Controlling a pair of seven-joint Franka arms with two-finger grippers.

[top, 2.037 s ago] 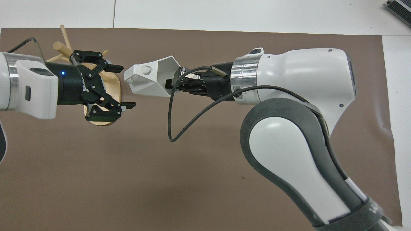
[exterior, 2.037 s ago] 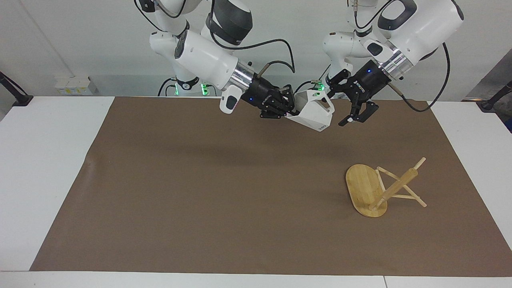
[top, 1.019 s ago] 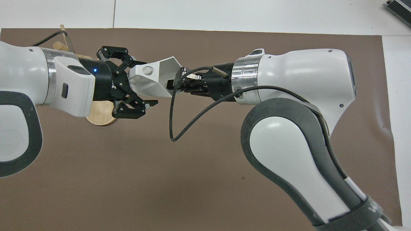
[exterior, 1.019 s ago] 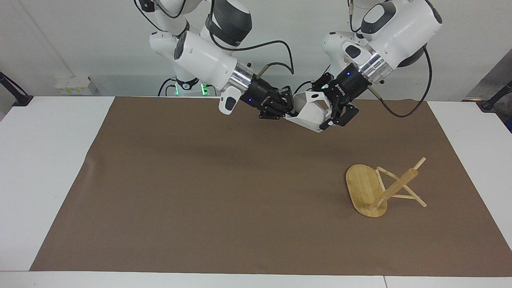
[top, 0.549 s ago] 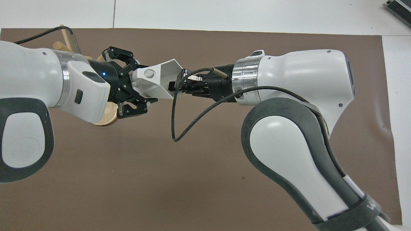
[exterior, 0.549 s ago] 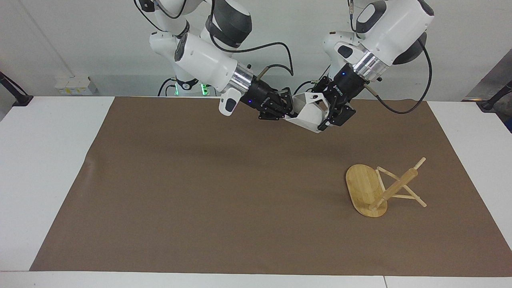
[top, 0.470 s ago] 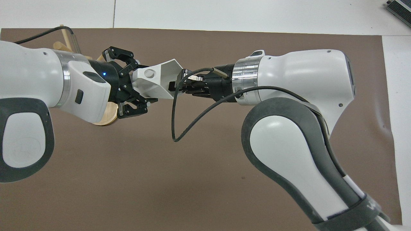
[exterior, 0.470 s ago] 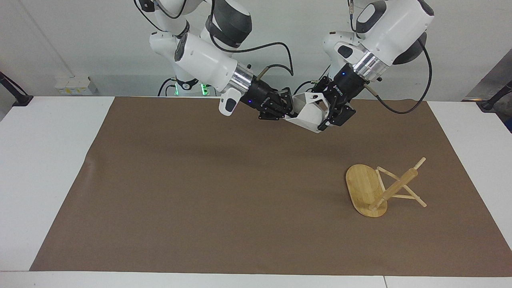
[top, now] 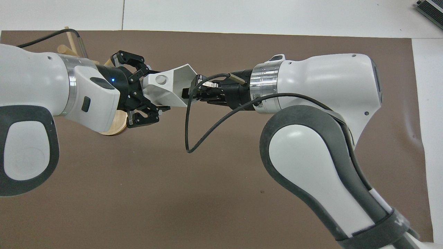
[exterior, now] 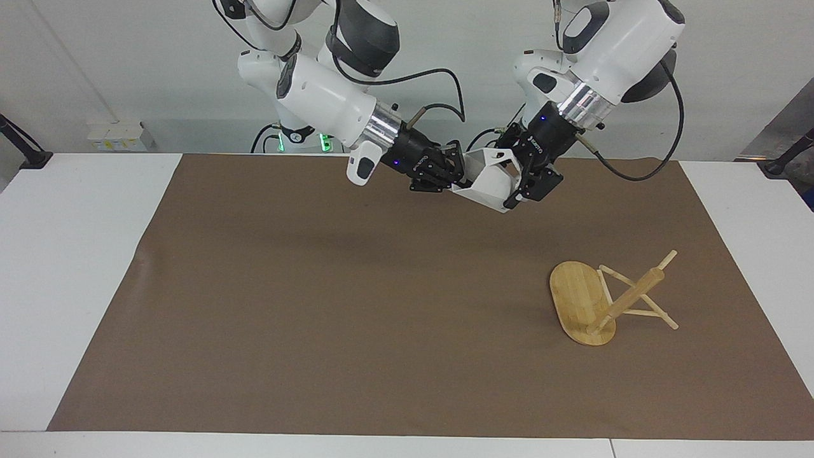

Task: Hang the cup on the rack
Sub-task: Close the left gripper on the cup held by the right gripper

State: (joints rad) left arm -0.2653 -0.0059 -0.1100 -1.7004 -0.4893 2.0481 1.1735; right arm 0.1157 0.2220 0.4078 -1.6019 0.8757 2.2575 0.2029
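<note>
The white faceted cup hangs on its side in the air over the mat, well in from its edge nearest the robots, held from both ends. My right gripper is shut on the cup's rim wall. My left gripper is closed round the cup's narrow base end, next to the handle with the round hole. The bamboo rack lies tipped over on the mat toward the left arm's end, farther from the robots than the cup. In the overhead view my left arm hides most of the rack.
A brown mat covers most of the white table. A black cable loops down from my right wrist.
My left gripper has stayed in place around the cup's base. The right gripper keeps its hold. The cup has shifted slightly toward the robots.
</note>
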